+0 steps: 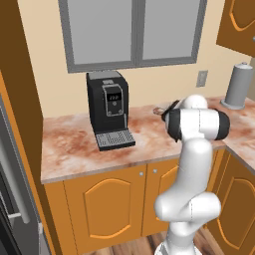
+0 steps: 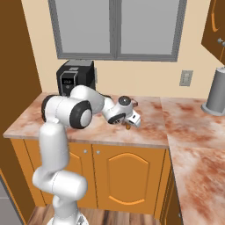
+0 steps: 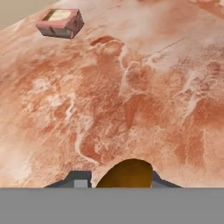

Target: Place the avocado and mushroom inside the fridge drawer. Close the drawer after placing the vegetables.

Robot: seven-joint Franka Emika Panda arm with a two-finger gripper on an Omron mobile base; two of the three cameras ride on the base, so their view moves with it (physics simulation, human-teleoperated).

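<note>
My gripper [image 2: 128, 122] hangs low over the marbled counter [image 2: 145, 132], near its front edge, reaching out to the right of the arm. A rounded olive-brown avocado [image 3: 125, 174] fills the gap between the two dark finger tips [image 3: 79, 179], which press on its sides. From the right base view the avocado [image 2: 128, 127] shows as a small brown lump under the hand, just above the counter. The mushroom and the fridge drawer are out of view.
A black coffee machine [image 1: 109, 107] stands at the back of the counter under the window. A small pale pinkish blocky item [image 3: 60, 22] lies farther along the counter. A grey cylinder [image 2: 216, 90] stands in the right corner. Orange cabinet doors [image 2: 125, 180] run below.
</note>
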